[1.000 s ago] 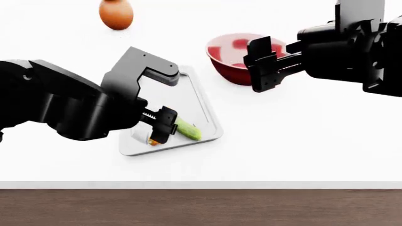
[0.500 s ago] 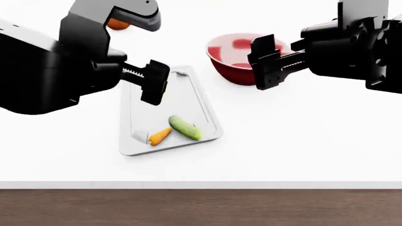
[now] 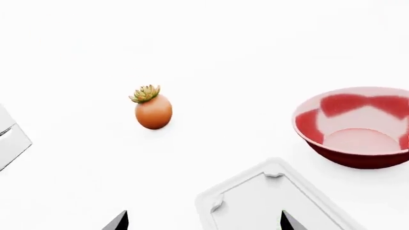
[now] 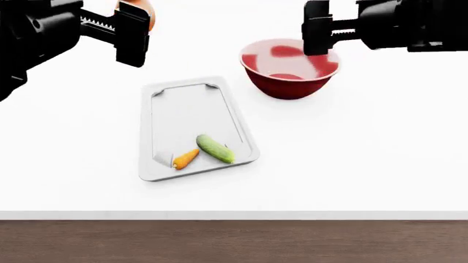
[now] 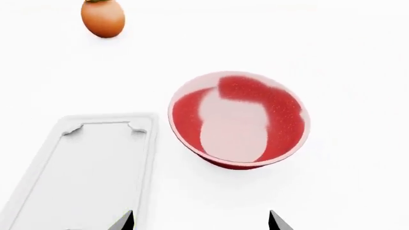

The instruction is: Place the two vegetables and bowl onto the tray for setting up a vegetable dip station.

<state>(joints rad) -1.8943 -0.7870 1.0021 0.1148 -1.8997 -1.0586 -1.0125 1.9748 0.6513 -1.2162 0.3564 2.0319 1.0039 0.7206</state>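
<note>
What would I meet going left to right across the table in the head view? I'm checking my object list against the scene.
Left hand → carrot → cucumber → red bowl, with the right hand above its far right rim.

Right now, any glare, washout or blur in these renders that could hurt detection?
Head view: the white tray barely separates from the white table, only faint rim shading; cucumber and carrot stay crisp. Right wrist view: the bowl has a pale reflective patch inside. Left wrist view: the plant pot is sharp, shadows very faint.
</note>
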